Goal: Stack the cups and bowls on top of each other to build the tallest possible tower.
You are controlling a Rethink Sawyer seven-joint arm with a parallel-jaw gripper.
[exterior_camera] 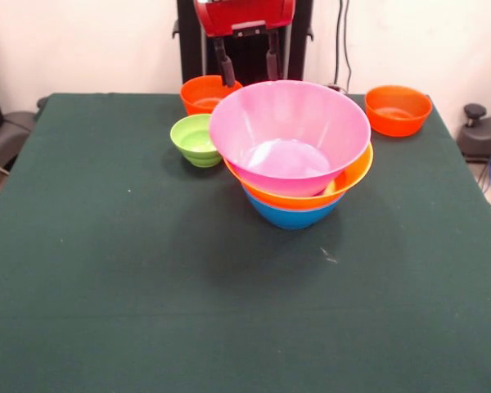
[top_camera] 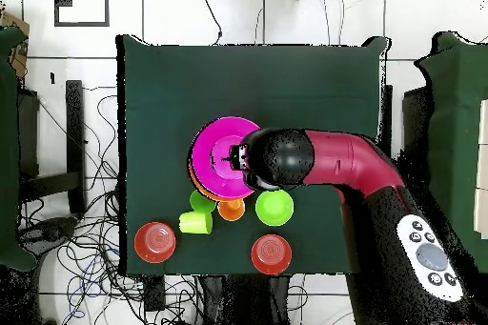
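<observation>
The tower stands mid-table: a large pink bowl (exterior_camera: 290,131) nested in a yellow-orange bowl (exterior_camera: 356,173), on a blue bowl (exterior_camera: 293,214). My gripper (exterior_camera: 248,61) is open and empty, above the inside of the pink bowl. A small green bowl (exterior_camera: 196,139) sits left of the tower, with an orange bowl (exterior_camera: 204,92) behind it. Another orange bowl (exterior_camera: 397,109) sits at the far right. In the overhead view my arm (top_camera: 315,161) reaches over the pink bowl (top_camera: 214,154). A lime-yellow cup (top_camera: 195,222), a green cup (top_camera: 201,201) and an orange cup (top_camera: 231,210) cluster beside the tower. The front view hides them.
The dark green table (exterior_camera: 106,286) stretches bare toward the camera in the front view. Cables (top_camera: 81,245) and furniture lie on the floor around the table in the overhead view.
</observation>
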